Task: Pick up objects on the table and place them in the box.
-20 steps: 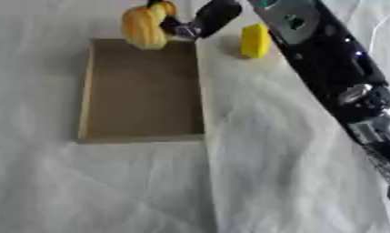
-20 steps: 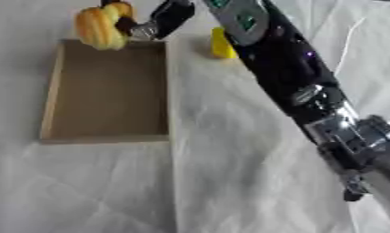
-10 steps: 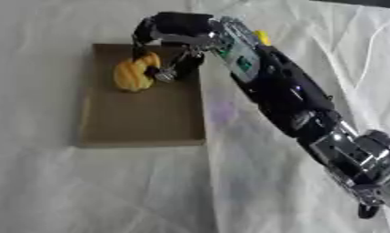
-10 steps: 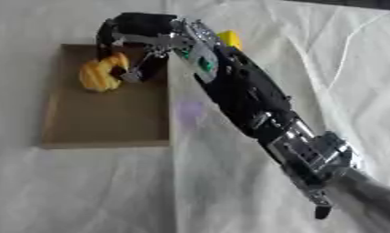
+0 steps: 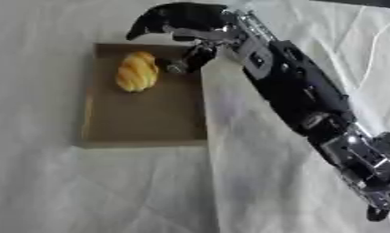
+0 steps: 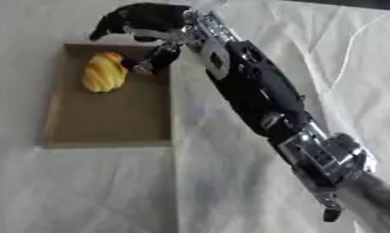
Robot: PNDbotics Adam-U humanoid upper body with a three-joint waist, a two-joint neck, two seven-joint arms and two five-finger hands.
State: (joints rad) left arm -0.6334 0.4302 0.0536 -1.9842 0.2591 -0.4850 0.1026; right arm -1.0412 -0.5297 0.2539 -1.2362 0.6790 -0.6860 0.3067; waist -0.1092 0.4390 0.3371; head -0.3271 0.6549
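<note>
1. While the right arm (image 5: 297,91) reaches diagonally from the lower right corner up across the scene, its right robot hand (image 5: 178,20) hangs over the far right corner of the box (image 5: 146,132).
2. Black fingers (image 5: 142,28) arch downward and leftward above the box's far wall, and a thumb-like digit with a silvery tip (image 5: 182,63) points down toward the box floor; the robot hand is released, holding nothing, with fingers relaxed rather than clenched.
3. Inside the box lies a bread roll (image 5: 137,71), a golden-yellow, oblong, ridged piece resting on the floor in the far half, toward the left of centre.
4. That roll sits just beside the silvery fingertip; it looks apart from it, though the blur makes the gap hard to judge.
5. Shallow and rectangular, the box is brown like cardboard or thin wood, with low walls and a plain matte floor.
6. Beneath everything the table (image 5: 86,191) is covered with a white cloth, wrinkled, with a long fold or seam running from the box's right wall toward the near edge.
7. Glossy black shells cover the arm, with silver metal joints near the lower right.
</note>
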